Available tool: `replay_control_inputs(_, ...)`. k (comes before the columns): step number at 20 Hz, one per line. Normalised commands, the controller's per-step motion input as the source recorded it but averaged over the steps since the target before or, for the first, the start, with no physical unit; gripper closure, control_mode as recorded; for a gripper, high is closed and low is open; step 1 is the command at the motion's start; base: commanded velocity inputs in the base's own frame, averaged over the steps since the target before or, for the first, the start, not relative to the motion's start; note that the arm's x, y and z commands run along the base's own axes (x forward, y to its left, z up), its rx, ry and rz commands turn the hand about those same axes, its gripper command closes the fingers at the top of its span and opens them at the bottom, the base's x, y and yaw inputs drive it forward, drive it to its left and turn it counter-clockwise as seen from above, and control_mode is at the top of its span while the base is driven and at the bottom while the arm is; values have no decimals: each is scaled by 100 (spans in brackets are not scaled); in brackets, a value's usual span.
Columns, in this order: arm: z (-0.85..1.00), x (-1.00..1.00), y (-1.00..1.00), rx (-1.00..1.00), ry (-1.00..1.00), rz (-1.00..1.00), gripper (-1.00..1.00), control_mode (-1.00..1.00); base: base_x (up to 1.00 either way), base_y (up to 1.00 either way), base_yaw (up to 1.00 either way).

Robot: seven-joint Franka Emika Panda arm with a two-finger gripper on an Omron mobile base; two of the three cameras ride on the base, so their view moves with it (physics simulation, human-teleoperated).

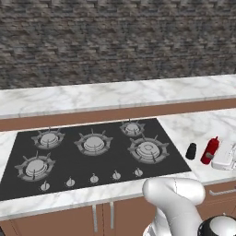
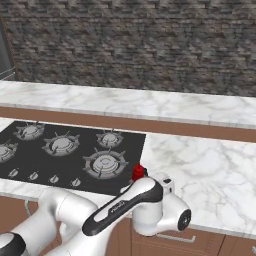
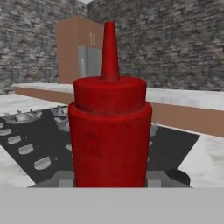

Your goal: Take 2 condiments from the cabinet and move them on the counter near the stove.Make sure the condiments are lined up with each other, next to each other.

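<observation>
Where the red squeeze bottle (image 1: 210, 150) stands upright on the white marble counter (image 1: 203, 124), just right of the black shaker bottle (image 1: 191, 150) and near the stove (image 1: 92, 152), you will see it held close in front of the hand camera, its pointed nozzle up. You should read the gripper (image 1: 220, 159) as closed on that red bottle, with the jaws brought in against its body at counter level. Both condiments sit side by side, close together but apart, off the cooktop's right front corner.
</observation>
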Motion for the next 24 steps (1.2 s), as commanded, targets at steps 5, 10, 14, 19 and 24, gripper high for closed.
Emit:
replay_control_inputs(5, -13, 16, -2, 0, 0, 0, 100, -100, 0, 0, 0)
replay_control_inputs(10, -13, 18, -4, 0, 0, 0, 100, -100, 0, 0, 0)
replay_control_inputs(14, -16, 19, -3, -1, 0, 0, 100, -100, 0, 0, 0)
replay_control_inputs(19, -15, 17, -4, 0, 0, 0, 100, -100, 0, 0, 0)
replay_control_inputs(24, -12, 16, -8, 0, 0, 0, 100, -100, 0, 0, 0)
